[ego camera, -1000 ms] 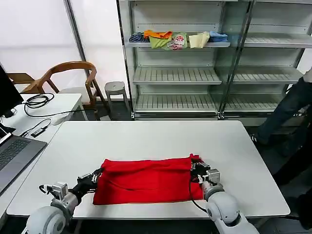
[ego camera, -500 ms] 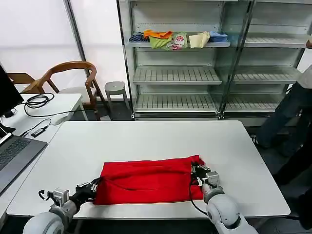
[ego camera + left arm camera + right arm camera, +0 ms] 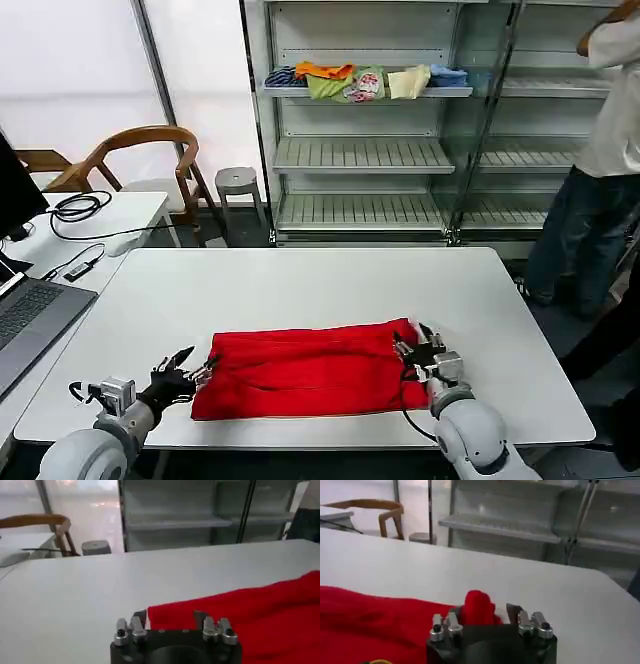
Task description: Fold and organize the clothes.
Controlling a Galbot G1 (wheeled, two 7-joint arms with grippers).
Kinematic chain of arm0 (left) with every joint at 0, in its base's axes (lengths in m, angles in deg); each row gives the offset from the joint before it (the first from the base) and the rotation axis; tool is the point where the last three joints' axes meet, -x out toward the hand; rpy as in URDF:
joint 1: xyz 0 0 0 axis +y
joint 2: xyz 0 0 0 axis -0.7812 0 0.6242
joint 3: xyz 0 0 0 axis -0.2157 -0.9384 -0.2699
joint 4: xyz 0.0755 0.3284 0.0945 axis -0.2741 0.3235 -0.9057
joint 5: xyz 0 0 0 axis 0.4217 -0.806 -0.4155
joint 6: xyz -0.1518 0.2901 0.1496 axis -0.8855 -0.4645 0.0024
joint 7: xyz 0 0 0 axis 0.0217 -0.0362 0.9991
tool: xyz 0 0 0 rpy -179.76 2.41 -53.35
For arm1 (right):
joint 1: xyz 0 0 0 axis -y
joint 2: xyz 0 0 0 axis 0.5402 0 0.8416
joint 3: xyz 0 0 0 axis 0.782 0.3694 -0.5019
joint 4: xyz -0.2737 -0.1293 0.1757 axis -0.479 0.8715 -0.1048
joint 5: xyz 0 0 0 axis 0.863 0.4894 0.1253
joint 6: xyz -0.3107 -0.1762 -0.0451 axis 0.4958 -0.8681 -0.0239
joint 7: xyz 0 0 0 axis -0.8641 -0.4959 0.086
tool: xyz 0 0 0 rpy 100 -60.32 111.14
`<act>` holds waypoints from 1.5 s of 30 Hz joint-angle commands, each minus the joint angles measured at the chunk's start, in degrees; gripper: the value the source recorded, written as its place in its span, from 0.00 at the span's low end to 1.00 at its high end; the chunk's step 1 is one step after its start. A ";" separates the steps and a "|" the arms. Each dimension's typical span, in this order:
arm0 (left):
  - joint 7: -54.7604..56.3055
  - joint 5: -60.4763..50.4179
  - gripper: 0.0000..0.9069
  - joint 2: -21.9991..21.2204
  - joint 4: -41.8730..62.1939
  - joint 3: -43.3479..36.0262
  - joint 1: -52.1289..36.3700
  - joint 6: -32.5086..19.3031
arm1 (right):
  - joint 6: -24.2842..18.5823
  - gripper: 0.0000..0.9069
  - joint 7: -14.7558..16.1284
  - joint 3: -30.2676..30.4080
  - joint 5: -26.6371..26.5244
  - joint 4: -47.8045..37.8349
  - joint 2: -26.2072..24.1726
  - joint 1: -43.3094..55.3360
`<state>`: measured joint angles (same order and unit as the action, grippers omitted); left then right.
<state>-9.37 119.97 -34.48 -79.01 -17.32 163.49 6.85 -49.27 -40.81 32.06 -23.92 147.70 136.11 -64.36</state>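
The red T-shirt (image 3: pixel 305 370) lies flat on the white desk (image 3: pixel 300 285), near the desk's front edge, the edge closest to the robot. It looks like a long band, with one long fold line running along it. So I think the first fold is done. The picture on the shirt's front is hidden inside.

The left hand (image 3: pixel 188 375) is at the shirt's left end. Its fingers are spread wide and hold nothing. They are just beside the cloth, and the tips may be touching the edge. In the left wrist view the shirt (image 3: pixel 240 617) sits right in front of that hand (image 3: pixel 172 625), with its edge between the open fingers.

The right hand (image 3: pixel 420 350) is at the shirt's right end. Its fingers are also wide apart. A little bump of red cloth (image 3: pixel 479 607) stands up between them, but I think the hand (image 3: pixel 485 617) is not squeezing it.

The shirt is still long, so the job is only partly done. I think the two ends must be folded in to make it small. Then it has to be put away, maybe on the shelf (image 3: pixel 365 92) behind the desk, where other small clothes (image 3: pixel 365 80) already lie.
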 commanded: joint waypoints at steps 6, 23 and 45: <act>8.18 1.47 1.00 -2.60 -2.49 -2.95 -0.14 -2.41 | -2.36 1.00 2.08 -8.23 1.80 7.14 -1.29 -7.43; 22.84 1.60 1.00 -7.20 2.39 -11.75 -2.94 -5.78 | -5.16 1.00 3.79 -17.77 2.44 13.73 -1.52 -17.12; 35.86 -2.06 1.00 -11.32 8.64 -18.15 -8.67 -5.59 | -6.01 1.00 3.50 -16.36 3.49 12.63 0.18 -16.93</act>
<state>20.73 118.71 -44.76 -72.43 -33.33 156.56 1.36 -55.14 -37.38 16.23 -20.48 160.09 136.22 -80.73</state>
